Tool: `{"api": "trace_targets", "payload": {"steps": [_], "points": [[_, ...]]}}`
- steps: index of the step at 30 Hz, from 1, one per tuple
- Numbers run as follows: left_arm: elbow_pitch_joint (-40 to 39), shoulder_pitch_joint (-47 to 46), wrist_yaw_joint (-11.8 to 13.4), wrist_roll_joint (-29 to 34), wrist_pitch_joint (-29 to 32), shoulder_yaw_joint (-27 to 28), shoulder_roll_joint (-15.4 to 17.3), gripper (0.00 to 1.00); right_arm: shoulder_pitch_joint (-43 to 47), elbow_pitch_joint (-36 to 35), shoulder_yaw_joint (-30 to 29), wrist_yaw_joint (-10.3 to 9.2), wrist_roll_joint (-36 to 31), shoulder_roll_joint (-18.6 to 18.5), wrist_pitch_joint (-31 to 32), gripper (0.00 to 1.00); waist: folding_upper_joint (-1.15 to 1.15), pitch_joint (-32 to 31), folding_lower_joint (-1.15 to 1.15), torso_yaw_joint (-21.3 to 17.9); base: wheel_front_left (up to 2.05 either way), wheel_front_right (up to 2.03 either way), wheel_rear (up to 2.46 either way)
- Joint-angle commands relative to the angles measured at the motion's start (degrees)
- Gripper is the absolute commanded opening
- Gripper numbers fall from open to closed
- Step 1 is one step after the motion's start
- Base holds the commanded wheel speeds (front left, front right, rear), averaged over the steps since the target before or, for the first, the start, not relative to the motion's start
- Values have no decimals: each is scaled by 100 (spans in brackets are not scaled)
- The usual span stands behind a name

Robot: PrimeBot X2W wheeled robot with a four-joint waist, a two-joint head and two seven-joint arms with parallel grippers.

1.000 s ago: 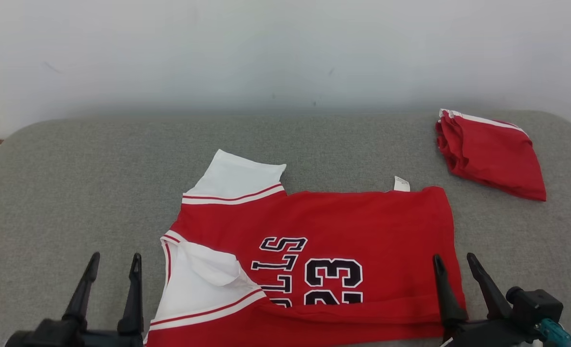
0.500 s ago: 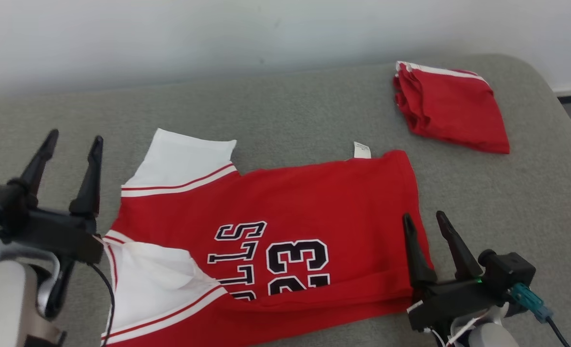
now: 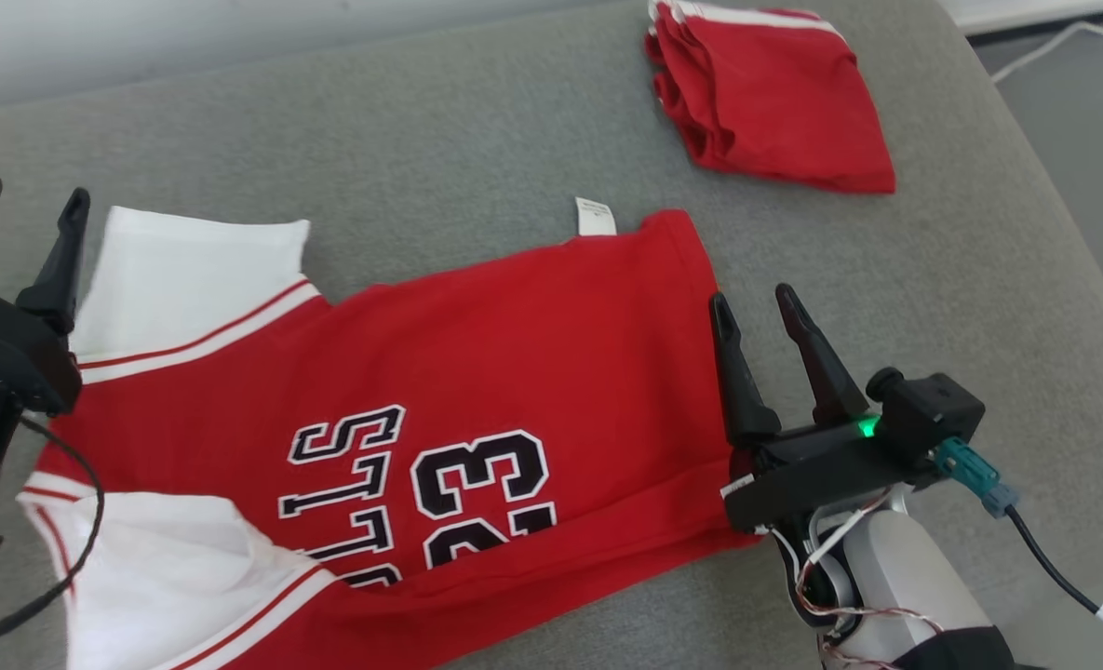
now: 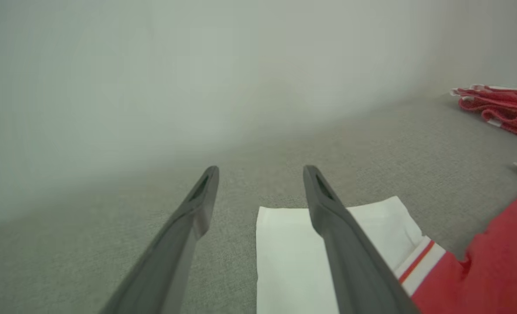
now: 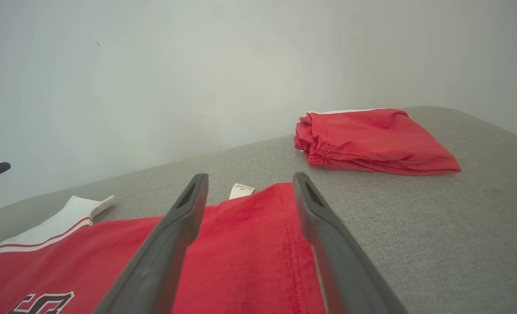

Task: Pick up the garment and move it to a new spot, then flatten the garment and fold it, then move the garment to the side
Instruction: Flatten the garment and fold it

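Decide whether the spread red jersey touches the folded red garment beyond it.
Apart. The head view shows a strip of grey cushion between the jersey and the folded garment.

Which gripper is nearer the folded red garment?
Right. The right gripper is open at the hem of the jersey, with the folded red garment beyond it; the left gripper is open by the white sleeve, across the jersey.

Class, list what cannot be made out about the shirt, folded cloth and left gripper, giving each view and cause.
Head view: the first letters on the shirt lie under its white sleeve and a red fold.
Head view: the label has print too small to read.
Left wrist view: the folded red cloth is cut off by the right edge.
Head view: the left gripper is partly cut off by the left edge.
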Motion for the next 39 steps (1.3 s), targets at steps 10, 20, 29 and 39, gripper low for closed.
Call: {"api": "trace_targets", "payload": {"steps": [10, 20, 29, 39], "points": [[1077, -606, 7, -561, 242, -678, 381, 100, -310, 33, 110, -6, 77, 70, -47, 100, -1, 549, -2, -489, 0, 0, 0], [1948, -1113, 6, -667, 199, -1143, 512, 100, -388, 39, 163, -6, 104, 90, -48, 100, -1, 728, -2, -698, 0, 0, 0], [2108, -1395, 6, -795, -60, -1691, 465, 0, -696, 513, 200, -6, 52, 91, -49, 100, -1, 726, -2, -587, 0, 0, 0], [1905, -1630, 6, -913, -494, -2123, 368, 0, -1864, 1853, 150, -5, 146, 50, 408, 100, -1, 675, -2, -214, 0, 0, 0]]}}
